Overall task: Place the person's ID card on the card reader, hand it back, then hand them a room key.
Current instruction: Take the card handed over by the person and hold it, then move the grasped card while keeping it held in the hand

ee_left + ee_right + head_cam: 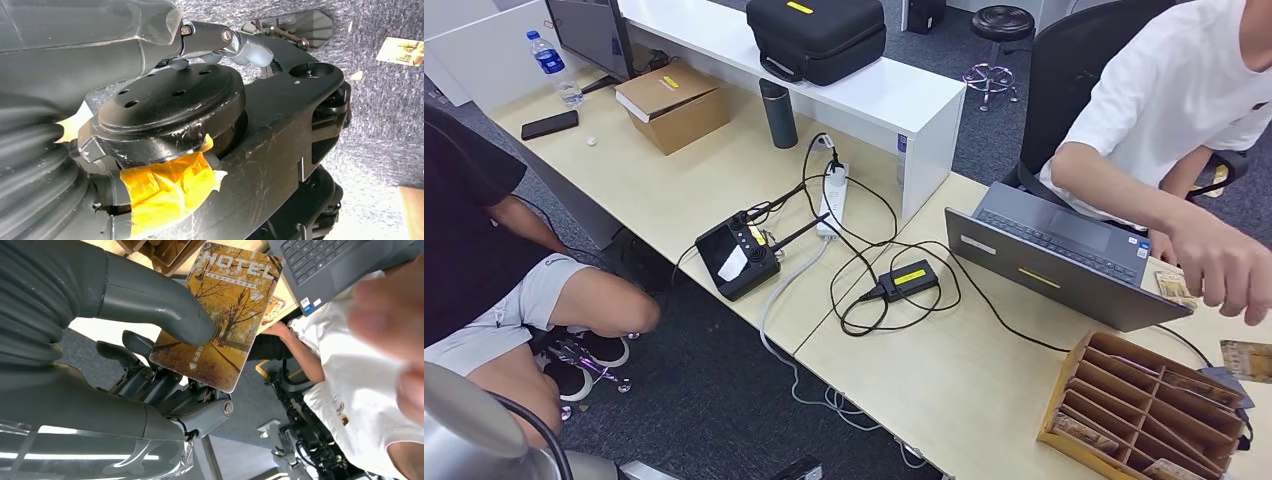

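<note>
Evidently the last step is in hand: the right hand (165, 355) pinches a hotel room key card (220, 315), printed with autumn trees and the word HOTEL, between its thick grey thumb on the printed face and the darker fingers (150, 380) behind it. In the head view the same card (1246, 358) shows at the far right edge, above the desk and just past the cardboard card organiser (1144, 405). The person in the white shirt reaches toward it with an open hand (1224, 265), near the card but not yet touching it; in the right wrist view that hand (395, 325) is a blur close to the camera. A second card (1174, 287) lies on the desk beside the open laptop (1064, 255); whether it is the ID card cannot be told, and no card reader can be made out. The left hand (210, 40) hangs by the robot's body, fingers curled in and holding nothing. Judging from this, the next move calls for holding the key card steady until the person's fingers close on it, then easing the pinch.
</note>
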You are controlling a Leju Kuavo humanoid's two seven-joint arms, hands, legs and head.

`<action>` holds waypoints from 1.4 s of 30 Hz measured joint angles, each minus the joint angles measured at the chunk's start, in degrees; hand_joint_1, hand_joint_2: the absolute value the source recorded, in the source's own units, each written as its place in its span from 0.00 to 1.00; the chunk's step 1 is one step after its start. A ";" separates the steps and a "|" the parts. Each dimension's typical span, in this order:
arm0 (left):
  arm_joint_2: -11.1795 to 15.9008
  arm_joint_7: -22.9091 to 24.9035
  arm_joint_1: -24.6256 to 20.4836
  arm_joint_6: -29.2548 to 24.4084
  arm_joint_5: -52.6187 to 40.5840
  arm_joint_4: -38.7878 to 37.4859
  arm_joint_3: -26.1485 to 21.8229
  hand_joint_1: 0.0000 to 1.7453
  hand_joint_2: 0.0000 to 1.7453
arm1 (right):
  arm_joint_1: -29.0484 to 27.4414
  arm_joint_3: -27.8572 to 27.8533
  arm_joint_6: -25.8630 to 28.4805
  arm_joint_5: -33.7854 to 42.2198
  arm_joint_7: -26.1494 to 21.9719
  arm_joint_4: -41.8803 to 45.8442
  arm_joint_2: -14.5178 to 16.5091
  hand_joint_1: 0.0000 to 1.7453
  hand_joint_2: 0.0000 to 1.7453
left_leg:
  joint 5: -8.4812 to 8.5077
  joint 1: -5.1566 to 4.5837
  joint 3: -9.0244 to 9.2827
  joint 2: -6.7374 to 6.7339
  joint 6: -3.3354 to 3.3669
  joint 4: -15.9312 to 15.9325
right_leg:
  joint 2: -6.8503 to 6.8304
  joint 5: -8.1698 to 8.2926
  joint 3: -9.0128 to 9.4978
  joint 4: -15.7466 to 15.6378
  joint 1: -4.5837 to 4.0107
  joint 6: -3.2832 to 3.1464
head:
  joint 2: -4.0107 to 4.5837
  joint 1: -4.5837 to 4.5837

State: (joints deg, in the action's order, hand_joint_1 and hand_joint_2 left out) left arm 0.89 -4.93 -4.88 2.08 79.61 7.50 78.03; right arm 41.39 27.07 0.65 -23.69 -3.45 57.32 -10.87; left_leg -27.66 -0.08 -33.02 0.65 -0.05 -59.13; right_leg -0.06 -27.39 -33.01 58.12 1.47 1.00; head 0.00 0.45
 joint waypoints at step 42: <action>-0.21 -0.14 0.93 -0.48 4.38 0.00 -2.24 0.00 1.00 | -37.01 -26.16 2.84 1.14 -8.19 19.70 -14.15 1.00 1.00 | -0.09 0.00 -0.19 0.12 0.00 -0.07 | -0.15 -0.04 -0.08 -0.05 -0.01 0.01 | 0.00 -0.01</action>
State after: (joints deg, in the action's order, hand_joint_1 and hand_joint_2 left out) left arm 0.68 -5.07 -3.95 1.60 83.99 7.50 75.79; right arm 4.38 0.91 3.49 -22.55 -11.64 77.02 -25.02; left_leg -27.75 -0.09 -33.20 0.77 -0.05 -59.20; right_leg -0.20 -27.43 -33.09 58.07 1.45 1.02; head 0.00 0.44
